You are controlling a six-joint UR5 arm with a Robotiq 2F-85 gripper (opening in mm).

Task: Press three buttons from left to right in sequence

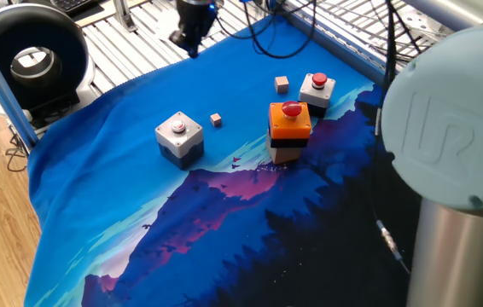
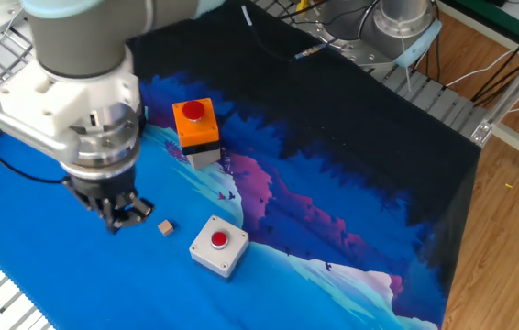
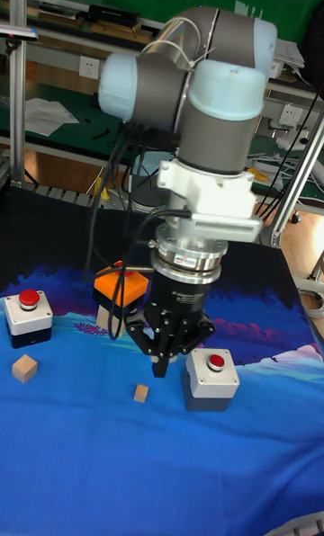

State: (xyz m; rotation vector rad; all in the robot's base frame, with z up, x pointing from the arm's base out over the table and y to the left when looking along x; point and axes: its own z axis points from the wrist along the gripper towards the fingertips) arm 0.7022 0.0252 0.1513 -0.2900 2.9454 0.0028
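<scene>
The gripper (image 3: 164, 367) hovers above the cloth (image 1: 96, 188), clear of the white-grey button (image 1: 179, 136); the fingers are closed.

Three switch boxes sit upright and apart on the blue cloth, strung in a line from 8 o'clock toward 2 o'clock in one fixed view. The white-grey box (image 1: 179, 136) with a small round red button lies at the 8 o'clock end, and the taller orange-topped box (image 1: 289, 128) with a red mushroom button stands in the middle. The small white box (image 1: 317, 89) with a red button sits just beyond it at 2 o'clock.
</scene>
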